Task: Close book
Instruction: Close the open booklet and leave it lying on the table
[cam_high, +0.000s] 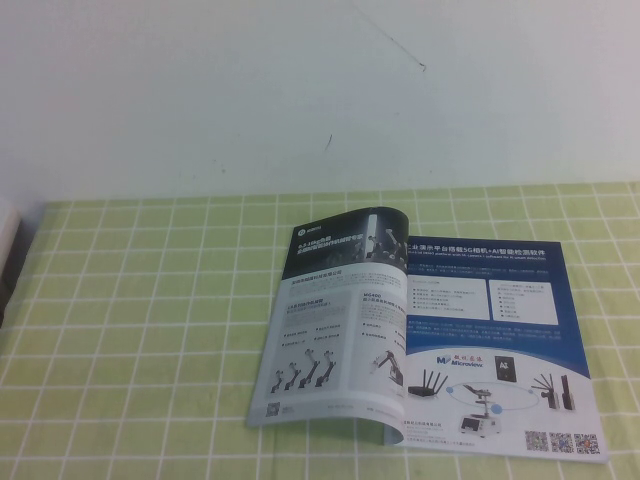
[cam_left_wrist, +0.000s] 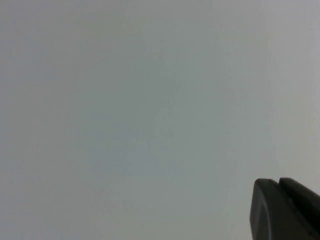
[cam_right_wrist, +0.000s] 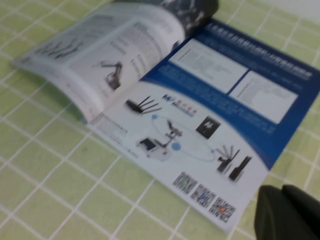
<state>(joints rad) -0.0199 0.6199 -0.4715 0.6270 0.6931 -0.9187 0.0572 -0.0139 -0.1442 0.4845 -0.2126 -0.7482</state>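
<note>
A light green cloth (cam_high: 140, 340) ruled with white grid lines is spread flat over the bench (cam_high: 90, 430). Behind it, a plain white wall (cam_high: 200, 90) is seen, marked by a thin dark line (cam_high: 390, 42) running slantwise. At the cloth's far left, a dark and white object (cam_high: 8, 255) is cut off by the frame; it cannot be identified. The same cloth (cam_right_wrist: 45, 195) is shown in the right wrist view.

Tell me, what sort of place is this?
Probably a robot test bench indoors: an open magazine lies on a green checked tablecloth by a plain white wall. The right jaws hover near the magazine; the left jaws face a blank surface.
</note>
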